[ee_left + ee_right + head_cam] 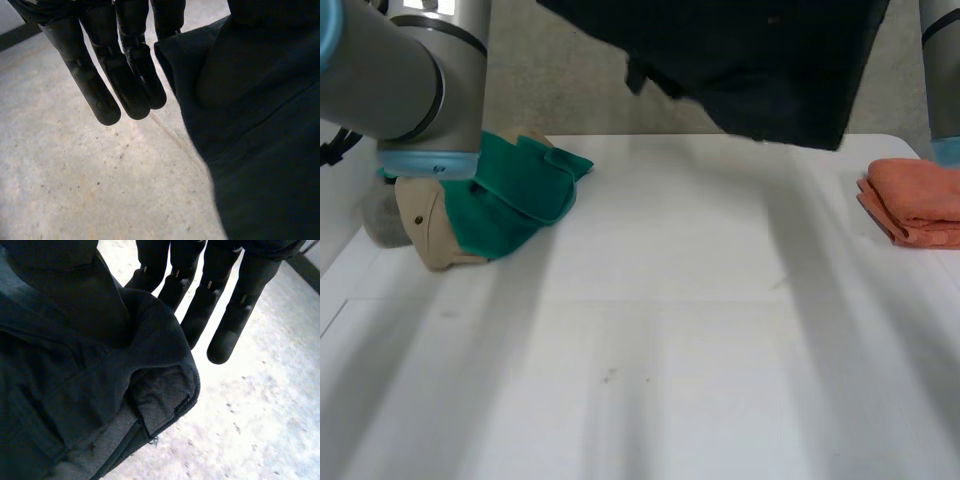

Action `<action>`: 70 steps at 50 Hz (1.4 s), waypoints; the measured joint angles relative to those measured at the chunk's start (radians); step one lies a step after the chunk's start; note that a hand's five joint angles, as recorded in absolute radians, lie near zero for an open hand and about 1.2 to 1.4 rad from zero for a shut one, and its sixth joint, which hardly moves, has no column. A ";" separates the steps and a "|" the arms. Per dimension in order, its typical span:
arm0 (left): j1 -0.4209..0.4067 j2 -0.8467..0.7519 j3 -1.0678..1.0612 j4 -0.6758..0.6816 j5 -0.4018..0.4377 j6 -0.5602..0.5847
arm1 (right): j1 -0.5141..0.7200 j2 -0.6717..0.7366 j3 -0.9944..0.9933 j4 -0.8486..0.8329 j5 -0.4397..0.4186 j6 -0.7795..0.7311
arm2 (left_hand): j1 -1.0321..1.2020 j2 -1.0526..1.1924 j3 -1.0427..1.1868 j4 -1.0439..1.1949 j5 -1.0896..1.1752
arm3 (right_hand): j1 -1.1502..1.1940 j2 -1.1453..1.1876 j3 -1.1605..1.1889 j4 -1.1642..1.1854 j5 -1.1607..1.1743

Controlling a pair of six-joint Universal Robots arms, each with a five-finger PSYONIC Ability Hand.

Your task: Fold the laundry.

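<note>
Dark garment (760,70) aloft over white table's (670,330) far edge, left hand (122,85) and right hand (240,305) each pinching its edge against the thumb, wide bare tabletop below, green cloth (510,195) at left edge, folded orange cloth (915,200) at right edge.

I can't read any words, numbers or labels on the dark garment (760,70), green cloth (510,200), orange cloth (920,200) or table (670,350).

The dark garment (770,70) along the top of the frame is matt woven cloth. The left hand (107,85) and right hand (220,300) are smooth black plastic with a faint sheen. The table (670,330) is smooth, matt white. At the left the green cloth (515,190) is soft and matt, and so is the orange cloth (920,200) at the right.
</note>
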 measured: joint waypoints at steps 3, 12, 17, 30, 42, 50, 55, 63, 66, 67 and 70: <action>0.000 0.048 -0.089 -0.037 -0.007 -0.006 | 0.001 -0.008 0.031 0.065 -0.047 0.001 | 0.000 0.001 0.002 0.000 0.006 | 0.000 0.000 0.009 0.000 0.000; -0.003 0.141 -0.452 -0.202 -0.006 -0.013 | -0.012 0.004 0.217 0.395 -0.124 -0.012 | 0.000 0.001 0.003 0.000 0.009 | 0.000 0.000 0.016 0.000 0.000; -0.005 0.128 -0.647 -0.325 -0.007 -0.011 | -0.015 0.036 0.349 0.563 -0.137 -0.027 | 0.000 0.001 0.003 0.000 0.009 | 0.000 0.000 0.016 0.000 0.000; -0.004 -0.092 -0.609 -0.382 -0.026 -0.003 | -0.001 0.222 0.393 0.564 -0.117 -0.079 | 0.000 0.001 0.003 0.000 0.009 | 0.000 0.000 0.016 0.000 0.000; 0.000 -0.238 -0.421 -0.347 -0.026 -0.010 | -0.002 0.295 0.355 0.408 -0.018 -0.057 | -0.543 -0.562 -0.553 -0.570 -0.543 | 0.000 0.000 0.016 0.000 0.000; -0.003 -0.106 -0.521 -0.314 -0.021 -0.006 | -0.004 0.281 0.380 0.398 -0.004 -0.056 | -0.553 -0.581 -0.573 -0.589 -0.566 | 0.000 0.000 0.016 0.000 0.000; -0.029 -0.008 -0.641 -0.312 -0.018 -0.001 | -0.001 0.281 0.387 0.400 -0.006 -0.057 | -0.389 -0.434 -0.428 -0.435 -0.411 | 0.000 0.000 0.016 0.000 0.000; -0.093 0.014 -0.736 -0.308 -0.017 0.000 | 0.000 0.285 0.391 0.402 -0.007 -0.057 | -0.447 -0.472 -0.460 -0.475 -0.448 | 0.000 0.002 0.016 0.001 0.000; -0.101 -0.031 -0.712 -0.307 -0.017 0.000 | 0.001 0.284 0.392 0.404 -0.007 -0.057 | -0.476 -0.504 -0.496 -0.513 -0.489 | 0.000 0.004 0.016 0.001 0.000; -0.099 -0.053 -0.694 -0.308 -0.017 0.000 | 0.001 0.283 0.393 0.405 -0.006 -0.057 | -0.476 -0.505 -0.496 -0.514 -0.492 | 0.000 0.004 0.016 0.001 0.000; -0.086 -0.111 -0.637 -0.309 -0.017 0.000 | 0.001 0.282 0.397 0.406 -0.006 -0.057 | -0.476 -0.505 -0.496 -0.514 -0.493 | 0.000 0.004 0.016 0.001 0.000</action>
